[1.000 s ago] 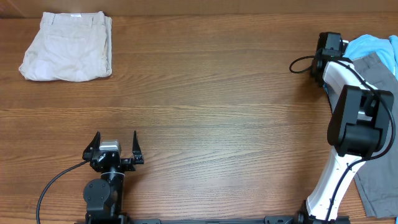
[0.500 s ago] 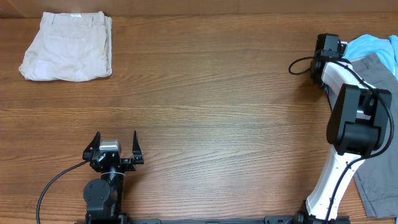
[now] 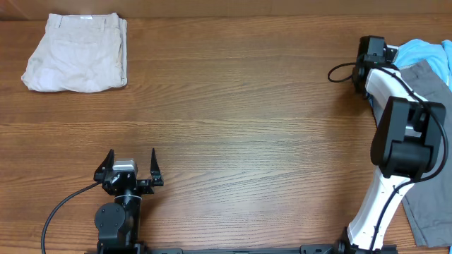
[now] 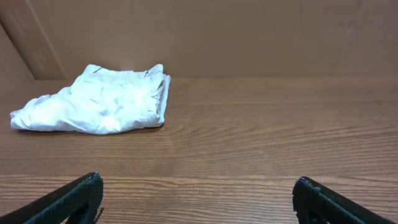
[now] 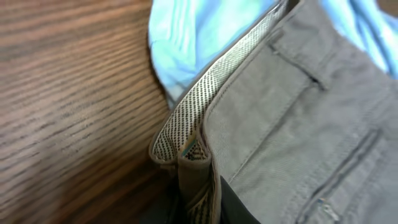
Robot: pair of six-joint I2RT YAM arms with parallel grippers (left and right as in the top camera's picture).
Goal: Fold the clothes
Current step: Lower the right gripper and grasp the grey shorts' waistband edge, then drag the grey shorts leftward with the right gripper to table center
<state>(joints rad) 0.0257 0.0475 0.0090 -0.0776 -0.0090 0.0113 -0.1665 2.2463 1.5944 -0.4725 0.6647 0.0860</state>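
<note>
Mid-grey shorts [image 3: 432, 79] lie at the table's right edge, partly under my right arm, with a light-blue T-shirt [image 3: 422, 51] beside them at the far right. In the right wrist view, the shorts' waistband [image 5: 186, 134] is folded up and pinched between my right gripper's [image 5: 200, 202] dark fingers [image 5: 235, 210]; grey cloth [image 5: 298, 118] and the blue shirt [image 5: 199, 37] fill the right side of the view. From overhead, the right gripper [image 3: 390, 61] sits at the shorts' far corner. A folded white cloth lies at the far left. My left gripper [image 3: 132, 161] stands open near the front edge, nothing in it.
Bare wooden table [image 3: 240, 120] stretches between the white cloth [image 4: 99, 102] and the pile on the right. A black cable [image 3: 342, 73] loops off the right wrist. The left gripper [image 4: 196, 190] points at the back wall across open wood.
The right gripper's fingers have closed onto the grey shorts' waistband. The right wrist shifted only slightly. The left arm has not moved.
</note>
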